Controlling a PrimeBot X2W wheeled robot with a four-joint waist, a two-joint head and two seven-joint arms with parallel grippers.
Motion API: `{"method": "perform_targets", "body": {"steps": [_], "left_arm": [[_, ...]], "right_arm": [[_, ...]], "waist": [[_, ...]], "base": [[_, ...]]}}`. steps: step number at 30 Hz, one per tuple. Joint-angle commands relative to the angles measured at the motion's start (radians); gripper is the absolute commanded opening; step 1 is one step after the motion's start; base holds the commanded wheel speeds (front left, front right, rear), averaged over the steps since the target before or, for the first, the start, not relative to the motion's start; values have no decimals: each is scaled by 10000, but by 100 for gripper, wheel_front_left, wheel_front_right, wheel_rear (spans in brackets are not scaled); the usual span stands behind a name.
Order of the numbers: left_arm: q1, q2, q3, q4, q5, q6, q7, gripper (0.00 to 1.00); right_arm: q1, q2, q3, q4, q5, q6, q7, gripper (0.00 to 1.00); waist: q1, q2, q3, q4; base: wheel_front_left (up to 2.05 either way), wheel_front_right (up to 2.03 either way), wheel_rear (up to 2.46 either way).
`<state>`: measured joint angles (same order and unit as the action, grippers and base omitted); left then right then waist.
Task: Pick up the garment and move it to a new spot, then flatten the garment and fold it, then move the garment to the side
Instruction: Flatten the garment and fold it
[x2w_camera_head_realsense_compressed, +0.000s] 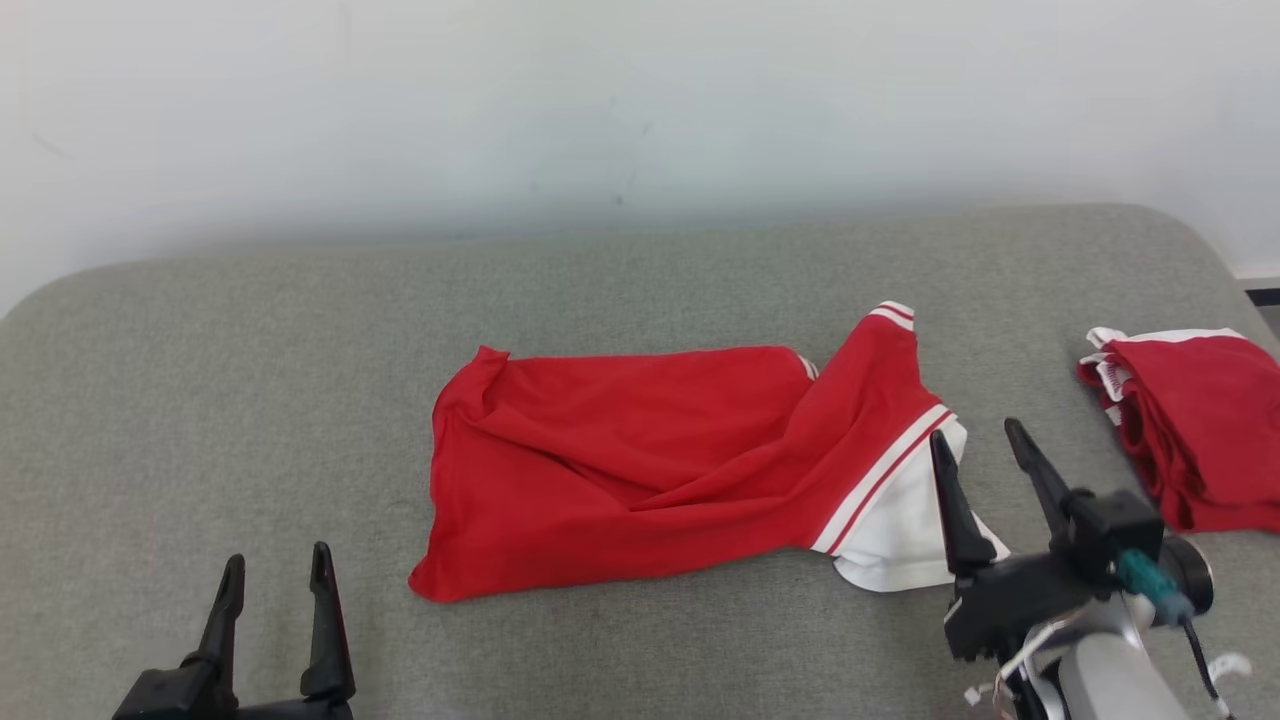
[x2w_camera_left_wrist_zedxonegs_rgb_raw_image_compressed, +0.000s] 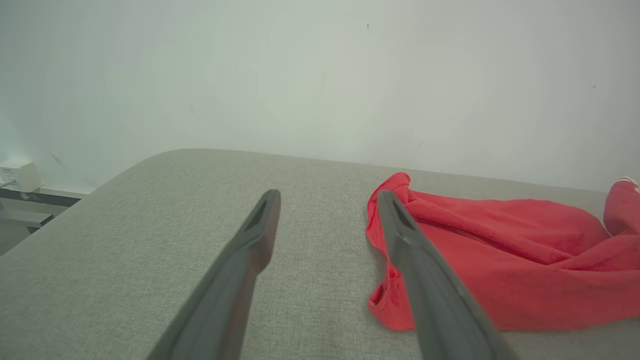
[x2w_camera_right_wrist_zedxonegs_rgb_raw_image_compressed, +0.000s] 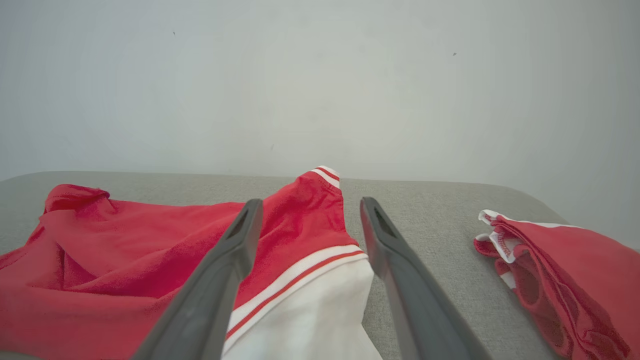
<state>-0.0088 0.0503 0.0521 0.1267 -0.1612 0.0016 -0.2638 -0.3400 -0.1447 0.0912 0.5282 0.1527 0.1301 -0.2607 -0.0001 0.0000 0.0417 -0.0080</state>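
Find the red garment (x2w_camera_head_realsense_compressed: 650, 460) rumpled in the middle of the grey padded surface (x2w_camera_head_realsense_compressed: 200, 400), with its white striped end (x2w_camera_head_realsense_compressed: 900, 530) just by the tips of the right gripper (x2w_camera_head_realsense_compressed: 974, 432). Note both pairs of fingers spread wide and holding nothing. See the left gripper (x2w_camera_head_realsense_compressed: 278, 555) near the red hem but apart from it.

Judged as the flattening step. Take 2 opposite ends, 1 per gripper. Pinch the hem corner (x2w_camera_left_wrist_zedxonegs_rgb_raw_image_compressed: 387, 320) on the left and the white edge on the right. Pull apart low and evenly to draw out the diagonal fold. Hard to tell how many layers sit at the twisted cuff (x2w_camera_head_realsense_compressed: 893, 312), so grip shallow there. Keep clear of the folded red pile (x2w_camera_head_realsense_compressed: 1190, 430) at the far right.
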Motion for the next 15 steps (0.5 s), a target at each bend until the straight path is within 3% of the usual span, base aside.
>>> {"method": "perform_targets", "body": {"steps": [1, 6, 15], "left_arm": [[169, 4, 54, 63, 100, 37, -5, 100], [216, 4, 83, 314, 246, -38, -5, 100], [570, 4, 113, 457, 219, -227, -5, 100]], "right_arm": [[524, 82, 16, -508, -115, 7, -45, 100], [1878, 249, -25, -1741, -342, 8, -49, 100], [2975, 531, -336, -2126, -356, 8, -51, 100]], "waist": [[1, 0, -341, -294], [1, 0, -553, -357], [1, 0, -799, -376]], "base": [[0, 0, 0], [0, 0, 0], [0, 0, 0]]}}
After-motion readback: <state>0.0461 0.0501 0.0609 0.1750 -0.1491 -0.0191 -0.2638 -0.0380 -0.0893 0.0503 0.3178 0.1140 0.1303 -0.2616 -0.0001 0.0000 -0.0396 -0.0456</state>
